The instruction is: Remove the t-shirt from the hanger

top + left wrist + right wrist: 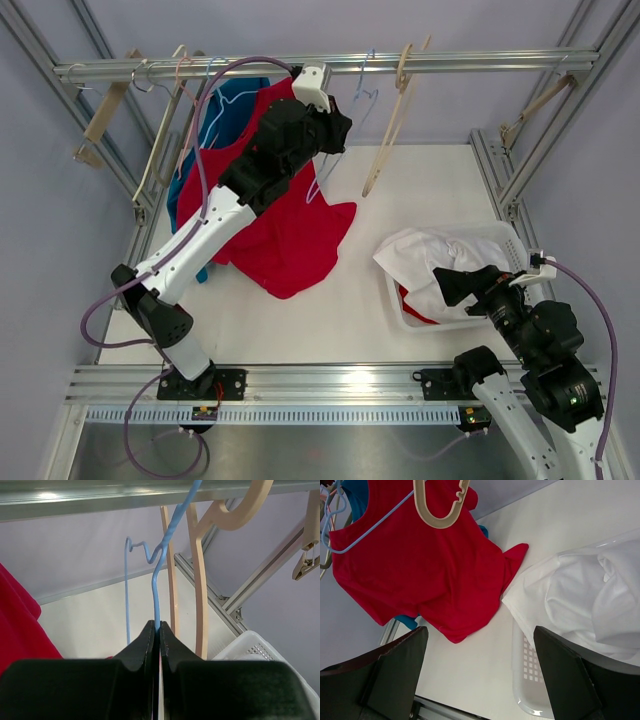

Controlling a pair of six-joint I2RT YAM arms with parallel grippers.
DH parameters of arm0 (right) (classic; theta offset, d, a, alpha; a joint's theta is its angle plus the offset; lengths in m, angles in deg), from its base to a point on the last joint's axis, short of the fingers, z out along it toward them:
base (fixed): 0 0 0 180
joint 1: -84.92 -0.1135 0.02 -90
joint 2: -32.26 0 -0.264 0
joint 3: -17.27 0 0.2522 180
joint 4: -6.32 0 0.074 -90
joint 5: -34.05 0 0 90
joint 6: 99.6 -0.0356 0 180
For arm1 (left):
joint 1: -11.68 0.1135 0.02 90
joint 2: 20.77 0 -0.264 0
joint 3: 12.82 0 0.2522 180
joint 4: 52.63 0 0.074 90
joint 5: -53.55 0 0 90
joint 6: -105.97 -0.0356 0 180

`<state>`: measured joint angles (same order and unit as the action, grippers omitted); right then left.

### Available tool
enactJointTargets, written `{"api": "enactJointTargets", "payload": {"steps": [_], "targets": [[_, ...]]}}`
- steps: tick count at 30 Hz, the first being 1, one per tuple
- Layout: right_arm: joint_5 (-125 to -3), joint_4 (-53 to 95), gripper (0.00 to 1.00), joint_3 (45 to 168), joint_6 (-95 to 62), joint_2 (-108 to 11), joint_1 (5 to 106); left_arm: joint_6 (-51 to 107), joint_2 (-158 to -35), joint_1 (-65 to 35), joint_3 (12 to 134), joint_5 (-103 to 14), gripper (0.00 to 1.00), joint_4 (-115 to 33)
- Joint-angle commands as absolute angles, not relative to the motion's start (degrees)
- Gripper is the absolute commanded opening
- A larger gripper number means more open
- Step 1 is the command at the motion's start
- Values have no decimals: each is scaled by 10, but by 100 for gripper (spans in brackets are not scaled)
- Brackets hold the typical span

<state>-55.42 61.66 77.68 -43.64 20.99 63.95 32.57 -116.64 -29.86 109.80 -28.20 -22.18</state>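
A red t-shirt (290, 225) hangs from a light blue wire hanger (156, 580) below the top rail (450, 63), its hem draped on the table. My left gripper (335, 130) is raised by the rail. In the left wrist view it (158, 626) is shut on the blue hanger's wire, with the red cloth (20, 625) at the left. My right gripper (452, 284) is open and empty, low at the right over the basket. Its view shows the red t-shirt (420, 565) and the hanger wire (365, 532) far ahead of the open jaws (480, 632).
A white basket (400, 310) with a white shirt (440, 255) stands at the right. A teal shirt (225, 105) hangs behind the red one. Beige hangers (385, 150) hang from the rail, close to the right of my left gripper (200, 580). Metal frame posts border the table.
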Motion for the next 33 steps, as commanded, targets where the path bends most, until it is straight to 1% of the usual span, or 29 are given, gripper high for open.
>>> {"api": "enactJointTargets", "payload": {"steps": [1,2,4,5,9,13,15,17,20,22,27,30,33], "targets": [[-583,599,96,782,-425,210,640,333,-1135,-290,1082,-253,12,-256],[-584,600,96,784,-426,209,640,331,-1132,-290,1079,-255,21,-256],[-584,601,96,787,-427,210,641,326,-1126,-290,1069,-261,33,-255],[-584,601,96,788,-426,209,640,324,-1116,-290,1065,-262,45,-255],[-592,599,96,798,-420,201,641,293,-1067,-288,1037,-259,63,-245],[-606,590,96,801,-415,185,641,258,-1014,-278,1026,-272,69,-168],[-613,580,96,796,-416,185,641,243,-985,-270,1002,-263,70,-147],[-622,571,96,790,-415,183,641,238,-930,-250,975,-258,68,-131],[-631,566,96,788,-408,174,640,236,-868,-193,931,-263,66,-113],[-638,563,96,787,-405,166,641,230,-837,-143,903,-264,66,-108],[-665,545,95,776,-404,155,641,239,-841,-29,886,-314,70,-89],[-669,551,95,773,-400,158,641,232,-874,0,892,-333,70,-90],[-677,551,95,768,-399,161,641,222,-917,15,927,-361,71,-88]]}}
